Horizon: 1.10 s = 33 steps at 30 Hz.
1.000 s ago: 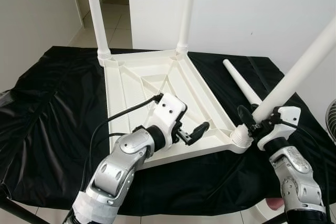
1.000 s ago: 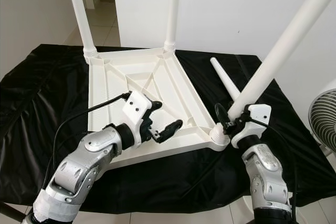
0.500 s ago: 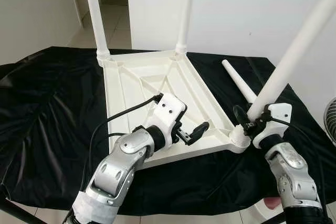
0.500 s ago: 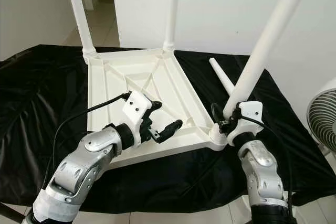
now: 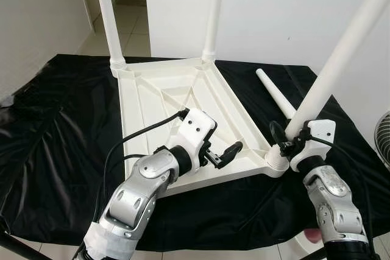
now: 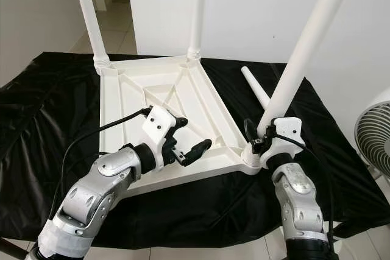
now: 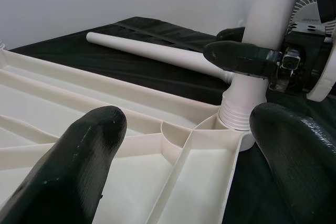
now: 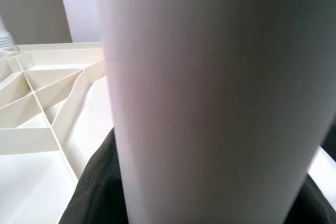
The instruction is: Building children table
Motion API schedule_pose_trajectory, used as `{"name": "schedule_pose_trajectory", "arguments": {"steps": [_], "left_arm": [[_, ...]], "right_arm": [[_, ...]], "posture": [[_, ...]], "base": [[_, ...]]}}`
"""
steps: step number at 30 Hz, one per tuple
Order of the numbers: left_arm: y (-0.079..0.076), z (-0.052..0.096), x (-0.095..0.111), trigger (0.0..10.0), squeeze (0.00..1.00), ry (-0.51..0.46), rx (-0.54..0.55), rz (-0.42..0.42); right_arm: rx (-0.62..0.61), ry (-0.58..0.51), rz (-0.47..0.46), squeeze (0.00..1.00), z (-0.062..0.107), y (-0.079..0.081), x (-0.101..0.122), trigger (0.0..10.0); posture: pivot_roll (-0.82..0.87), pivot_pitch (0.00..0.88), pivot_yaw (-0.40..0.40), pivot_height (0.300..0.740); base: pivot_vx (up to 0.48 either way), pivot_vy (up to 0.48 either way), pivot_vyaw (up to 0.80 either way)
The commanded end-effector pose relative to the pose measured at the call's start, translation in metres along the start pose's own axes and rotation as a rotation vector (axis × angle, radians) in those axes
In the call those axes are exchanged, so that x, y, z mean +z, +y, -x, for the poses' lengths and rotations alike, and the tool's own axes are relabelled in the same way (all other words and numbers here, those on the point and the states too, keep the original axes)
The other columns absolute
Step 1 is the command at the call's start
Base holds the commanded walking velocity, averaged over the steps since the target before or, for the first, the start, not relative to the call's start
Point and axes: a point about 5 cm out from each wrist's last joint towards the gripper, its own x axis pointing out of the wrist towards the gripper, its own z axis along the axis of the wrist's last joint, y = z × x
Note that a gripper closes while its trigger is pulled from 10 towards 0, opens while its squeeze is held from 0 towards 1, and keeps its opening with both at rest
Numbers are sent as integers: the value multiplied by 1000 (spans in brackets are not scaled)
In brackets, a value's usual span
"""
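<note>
Overhead, the tilted table leg (image 5: 341, 53) ran out of frame, its base seated in the near-right corner of the upturned white tabletop (image 5: 177, 108); the right gripper (image 5: 291, 141) clenched it just above the socket; the left gripper (image 5: 224, 153) hung released over the near rim; a loose leg (image 5: 277, 95) lay right on black cloth (image 5: 55, 138); beyond, white walls.
</note>
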Motion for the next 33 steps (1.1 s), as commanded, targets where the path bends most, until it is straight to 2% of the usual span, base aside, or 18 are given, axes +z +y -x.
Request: {"name": "schedule_pose_trajectory", "arguments": {"steps": [1, 14, 28, 31, 33], "left_arm": [[0, 0, 4, 10000, 0, -8, 9, -6], [-2, 1, 4, 10000, 0, -8, 2, -8], [-3, 0, 5, 10000, 0, -11, 2, -9], [-2, 0, 5, 10000, 0, -11, 6, -9], [-2, 0, 5, 10000, 0, -11, 8, -8]], "right_arm": [[-19, 126, -13, 0, 8, 0, -26, 10000], [-246, 70, -53, 0, 7, 7, -24, 10000], [-446, 41, -30, 0, 7, 16, -25, 10000], [-611, 21, 13, 0, 10, 11, -24, 10000], [-656, 28, 17, 0, 11, 9, -26, 10000]], "posture": [[-38, 48, -6, 740], [-31, 38, -6, 740], [-24, 33, -13, 740], [-20, 34, -14, 740], [-18, 36, -14, 740]], "base": [[0, 0, 0], [0, 0, 0], [0, 0, 0], [0, 0, 0], [0, 0, 0]]}}
